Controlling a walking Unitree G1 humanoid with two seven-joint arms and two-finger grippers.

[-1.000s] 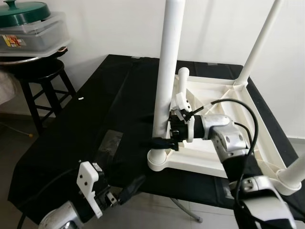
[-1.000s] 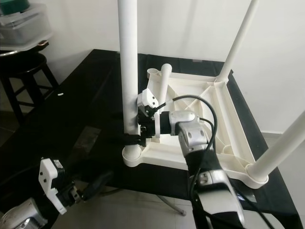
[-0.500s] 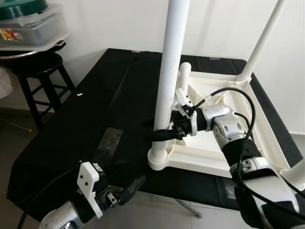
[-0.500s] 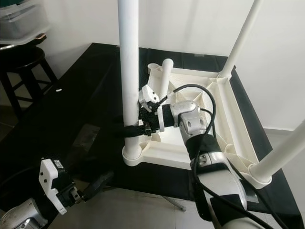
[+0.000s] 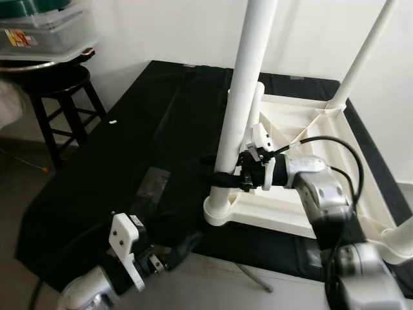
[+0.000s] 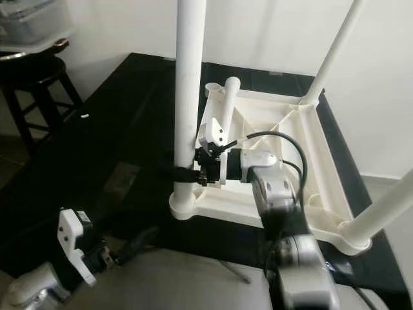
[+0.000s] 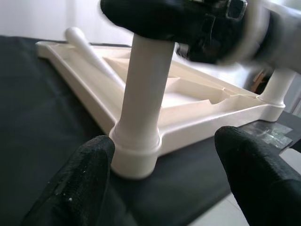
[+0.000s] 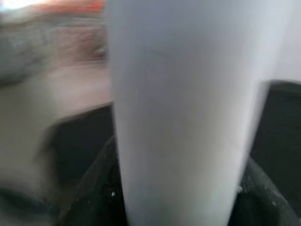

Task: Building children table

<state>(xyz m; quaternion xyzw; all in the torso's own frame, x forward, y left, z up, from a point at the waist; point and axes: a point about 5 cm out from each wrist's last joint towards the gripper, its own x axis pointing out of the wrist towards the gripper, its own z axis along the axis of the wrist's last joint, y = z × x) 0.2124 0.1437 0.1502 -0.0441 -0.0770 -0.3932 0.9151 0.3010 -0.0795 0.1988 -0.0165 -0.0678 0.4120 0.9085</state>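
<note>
The little white table (image 5: 303, 129) lies upside down on the black cloth (image 5: 129, 142), and its legs stick up. The near leg (image 5: 242, 110) stands in the corner socket (image 5: 219, 213) at the near edge of the table. Its top is cut off by the picture. The right gripper (image 5: 222, 175) is closed around this leg, just above the socket. One black finger wraps the front of the leg (the other finger is hidden behind it). In the right wrist view the leg (image 8: 183, 113) is very close and blurry, with black fingers (image 8: 94, 188) on both sides.

A far leg (image 5: 364, 55) stands at the far corner of the table, and another leg (image 6: 381, 213) at the near right corner is partly cut off. One loose leg (image 6: 222, 106) lies inside the table frame, half hidden behind the near leg.

The left gripper (image 5: 184, 248) hangs low, in front of the cloth's near edge. Its fingers (image 7: 80, 179) are spread wide and hold nothing, pointing at the socket (image 7: 136, 150).

A dark stool (image 5: 58, 97) stands well apart from the table, with a blurry plastic box (image 5: 45, 35) on top.
</note>
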